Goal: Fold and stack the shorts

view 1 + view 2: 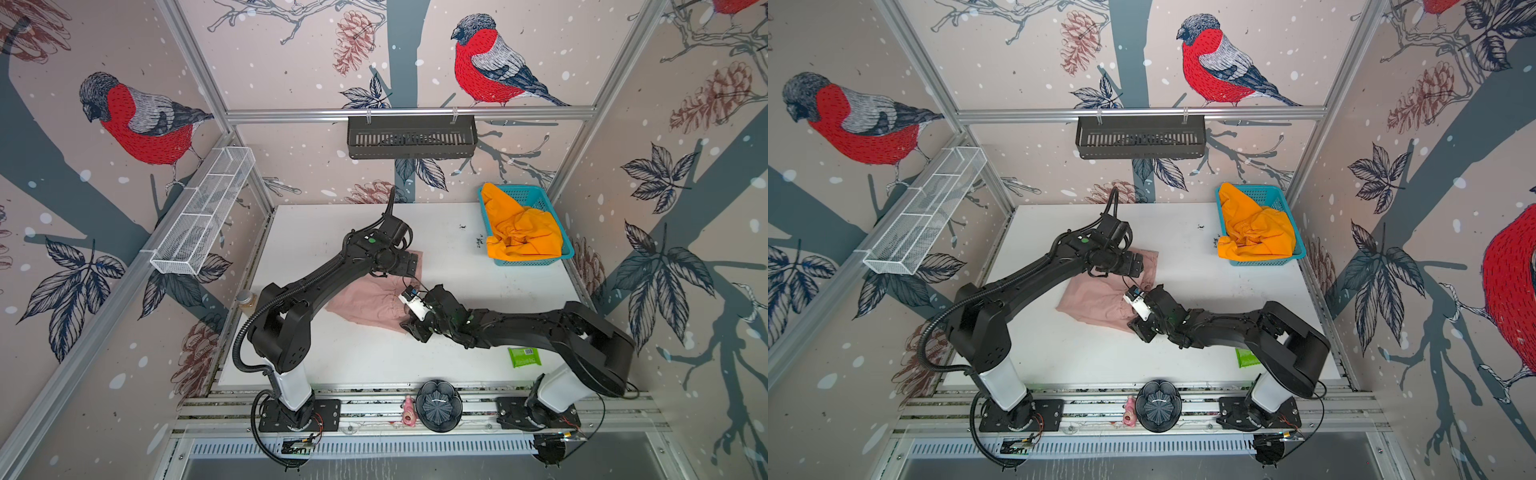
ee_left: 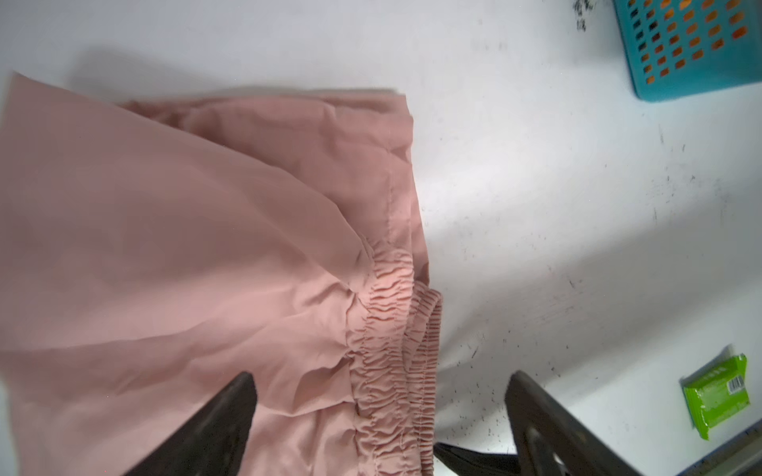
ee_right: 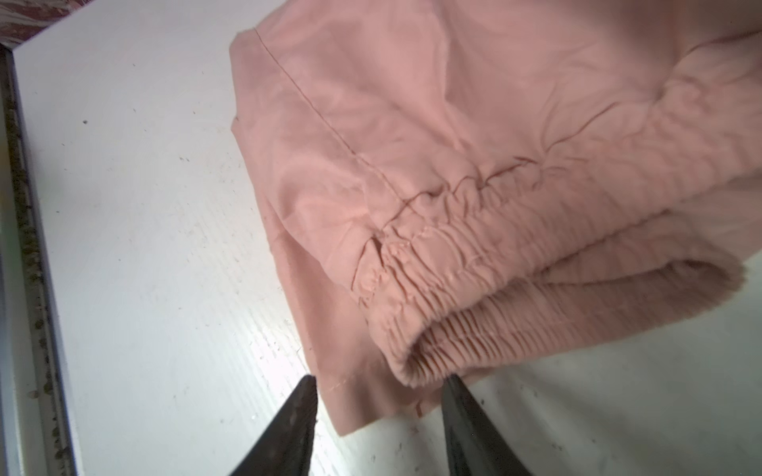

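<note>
2 pairs of shorts are in the scene, and neither one is in a finished stack. The orange shorts (image 1: pixel 519 232) lie crumpled inside the blue basket (image 1: pixel 525 198), and 1 part hangs over the basket rim on the side of the arm bases. The pink shorts (image 1: pixel 365 303) lie well apart from the basket, on the white table (image 1: pixel 449 249), folded over so that the gathered waistband (image 2: pixel 387 329) shows 2 layers on the edge that faces the basket.

The left gripper (image 2: pixel 381 375) has its jaws wide apart above this waistband and holds nothing. The right gripper (image 3: pixel 379 377) also has its jaws apart. 1 finger is just beside the rolled end of the waistband and the hem lies under the gap, but the cloth is not pinched.

I judge that the fold of the pink pair is still far from done and the orange pair comes next. 3 things could go wrong from here. The upper waistband layer stands puffed up, so the thin cloth may spring back and spoil the fold. The right finger is so near the roll that pulling away sideways could drag it open. The orange cloth is bunched against the basket wall, so a pull on it may tip the light basket or slide it.
</note>
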Available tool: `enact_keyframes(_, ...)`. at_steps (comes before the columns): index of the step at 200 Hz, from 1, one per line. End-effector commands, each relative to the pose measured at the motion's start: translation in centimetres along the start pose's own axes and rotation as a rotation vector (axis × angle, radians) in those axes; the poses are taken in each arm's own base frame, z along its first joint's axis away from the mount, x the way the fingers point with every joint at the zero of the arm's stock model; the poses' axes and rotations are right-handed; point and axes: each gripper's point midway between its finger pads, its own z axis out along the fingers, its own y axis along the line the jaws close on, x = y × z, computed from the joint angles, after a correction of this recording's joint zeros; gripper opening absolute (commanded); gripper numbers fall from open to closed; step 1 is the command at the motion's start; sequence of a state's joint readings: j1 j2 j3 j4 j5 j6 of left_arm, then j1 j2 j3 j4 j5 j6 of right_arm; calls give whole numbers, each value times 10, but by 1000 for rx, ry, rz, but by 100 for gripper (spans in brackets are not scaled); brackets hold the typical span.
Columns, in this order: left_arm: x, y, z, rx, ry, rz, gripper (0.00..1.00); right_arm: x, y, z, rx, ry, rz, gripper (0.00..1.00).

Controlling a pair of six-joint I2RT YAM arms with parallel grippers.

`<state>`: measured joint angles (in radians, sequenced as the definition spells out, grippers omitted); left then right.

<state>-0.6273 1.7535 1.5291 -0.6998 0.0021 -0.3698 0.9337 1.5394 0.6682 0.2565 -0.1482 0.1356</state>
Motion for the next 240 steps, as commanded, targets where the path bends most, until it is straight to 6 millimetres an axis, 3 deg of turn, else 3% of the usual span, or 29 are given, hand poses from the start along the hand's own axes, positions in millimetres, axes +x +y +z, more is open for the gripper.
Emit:
enact_keyframes(1, -11, 29, -30, -151, -42, -38, 97, -5, -4, -23, 25, -4, 24, 51)
enact_keyframes(20, -11, 56, -49, -209, -82, -95, 96, -29, -16, -47, 60, -70, 37, 49)
enact_keyframes(47, 13, 79, -46, -145, -96, -187, 85, -75, -42, -62, 87, -191, 58, 43)
enact_keyframes(69, 36, 68, -30, -23, -105, -198, 61, -107, -59, -43, 66, -190, 41, 32)
enact_keyframes(96, 65, 42, -2, 179, -122, -215, 53, -124, -77, -5, -15, -176, 57, 30)
enact_keyframes(111, 80, 34, 6, 210, -130, -204, 53, -123, -84, 17, -60, -147, 62, 30)
enact_keyframes(125, 94, 30, 13, 195, -129, -185, 52, -108, -91, 41, -90, -89, 72, 29)
enact_keyframes(159, 134, 34, 32, 186, -69, -210, 49, -70, -111, 69, -110, 7, 149, 28)
enact_keyframes(186, 164, 42, 48, 176, -13, -226, 48, -39, -123, 75, -62, 109, 181, 35)
enact_keyframes(198, 169, 43, 52, 167, 2, -209, 48, -33, -127, 72, -35, 144, 175, 36)
enact_keyframes(221, 164, 41, 52, 152, 25, -159, 48, -36, -136, 59, 40, 192, 157, 45)
enact_keyframes(240, 155, 43, 45, 109, 39, -119, 49, -63, -136, 39, 82, 190, 140, 51)
